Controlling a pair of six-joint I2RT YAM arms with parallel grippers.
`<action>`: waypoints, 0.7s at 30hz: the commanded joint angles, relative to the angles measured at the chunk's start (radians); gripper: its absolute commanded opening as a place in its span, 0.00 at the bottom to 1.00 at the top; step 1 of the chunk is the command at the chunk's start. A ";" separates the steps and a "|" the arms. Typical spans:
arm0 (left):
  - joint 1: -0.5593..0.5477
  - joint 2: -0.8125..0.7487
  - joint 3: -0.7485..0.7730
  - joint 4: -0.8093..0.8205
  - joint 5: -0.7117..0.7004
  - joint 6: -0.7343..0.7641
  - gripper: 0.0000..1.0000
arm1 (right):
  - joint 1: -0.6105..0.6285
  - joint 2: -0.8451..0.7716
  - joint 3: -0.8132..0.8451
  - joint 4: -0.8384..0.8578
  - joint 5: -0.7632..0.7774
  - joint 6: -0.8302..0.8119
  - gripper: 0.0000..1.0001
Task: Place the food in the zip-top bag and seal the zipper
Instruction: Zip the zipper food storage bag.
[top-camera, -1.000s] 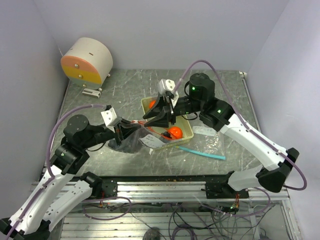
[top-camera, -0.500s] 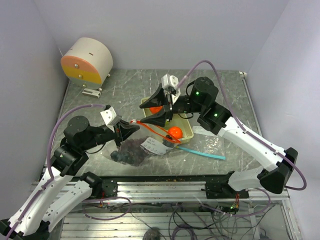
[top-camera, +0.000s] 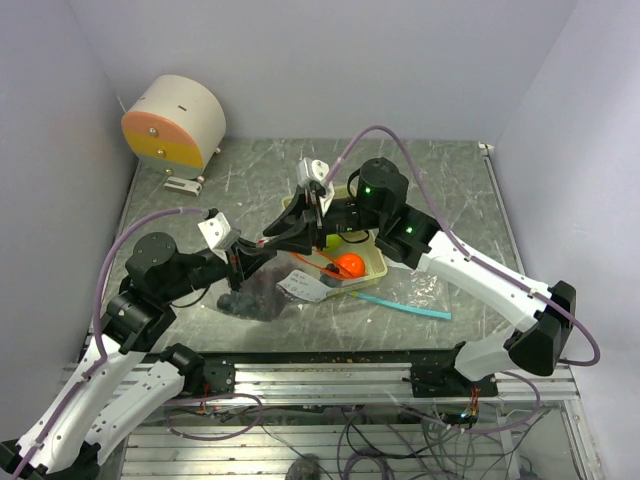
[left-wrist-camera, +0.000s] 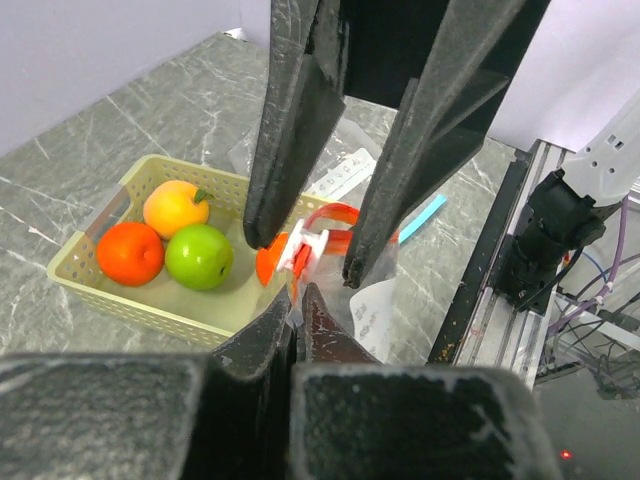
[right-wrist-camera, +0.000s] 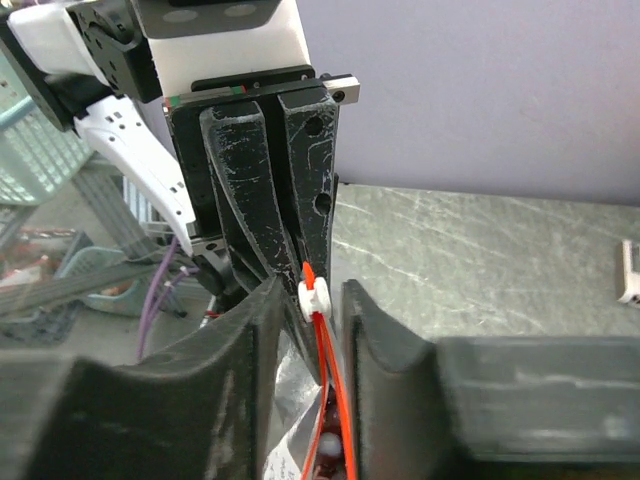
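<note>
Handling the zip-top bag (top-camera: 268, 288) calls for care: I judge its film light, limp and slippery, so the stiffer zipper (left-wrist-camera: 338, 214) is the place to take hold. My left pincer (left-wrist-camera: 298, 305) is clenched on that strip, holding the mouth up beside the basket (left-wrist-camera: 150, 312). My right pincer (right-wrist-camera: 310, 300) stands part-open astride the white slider (right-wrist-camera: 316, 296), not visibly pinching it. Dark grapes (top-camera: 246, 301) lie inside the bag. The basket holds an orange (left-wrist-camera: 130, 252), a green apple (left-wrist-camera: 199, 256) and a yellow-orange fruit (left-wrist-camera: 173, 206).
</note>
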 joint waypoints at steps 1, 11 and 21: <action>0.002 -0.020 0.019 0.071 -0.004 -0.014 0.07 | 0.002 0.005 0.041 -0.010 -0.021 -0.012 0.20; 0.002 -0.026 0.025 0.068 -0.005 -0.015 0.07 | 0.002 0.012 0.044 -0.026 0.001 -0.011 0.22; 0.003 -0.034 0.022 0.070 -0.019 -0.019 0.07 | 0.003 0.032 0.067 -0.071 -0.012 -0.020 0.00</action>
